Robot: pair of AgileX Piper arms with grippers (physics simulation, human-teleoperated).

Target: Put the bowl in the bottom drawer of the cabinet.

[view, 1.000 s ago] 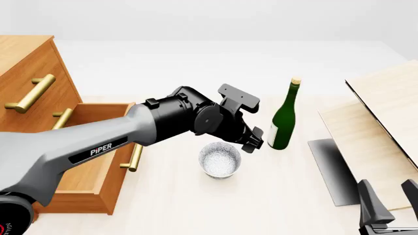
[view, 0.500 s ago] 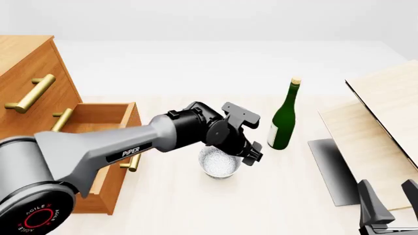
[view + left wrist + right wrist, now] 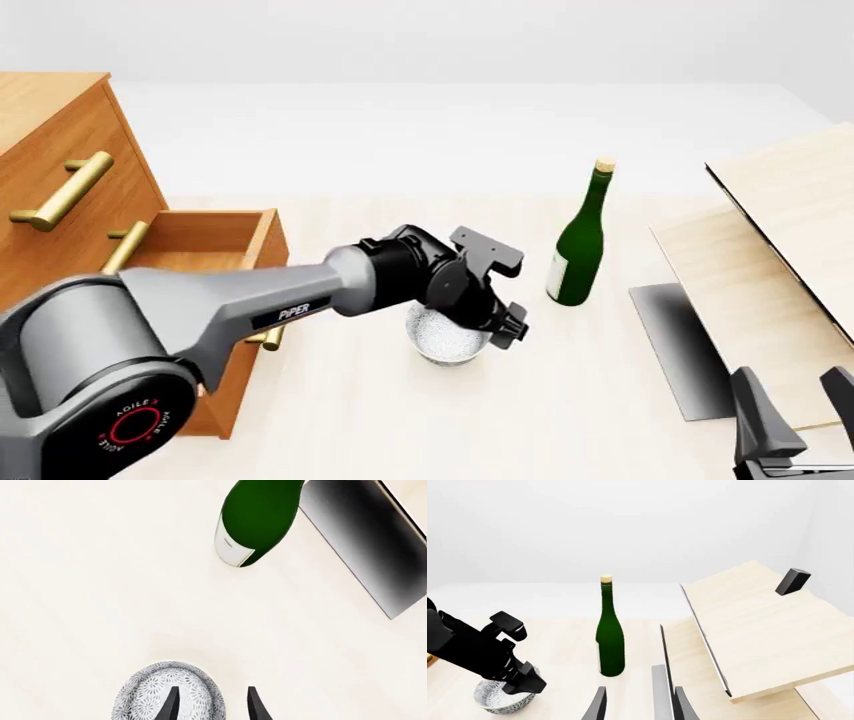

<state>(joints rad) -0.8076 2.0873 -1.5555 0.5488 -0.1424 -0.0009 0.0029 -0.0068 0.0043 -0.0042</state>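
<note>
Left wrist view: the left gripper (image 3: 210,705) hangs directly over the bowl (image 3: 167,692), jaws narrowly parted and empty, one fingertip above the hollow, the other outside the rim. The bowl stands on the surface (image 3: 587,400) near the bottom drawer (image 3: 200,300), pulled open. The right gripper (image 3: 794,420), open, idles well apart.

L gripper (image 3: 505,328) open, angled down; R gripper (image 3: 797,420) open

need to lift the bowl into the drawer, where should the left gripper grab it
By the rim, from above: the bowl stands upright with its mouth open. One fingertip of the left gripper sits inside the wall, one outside, so it looks lined up to pinch the rim.
</note>
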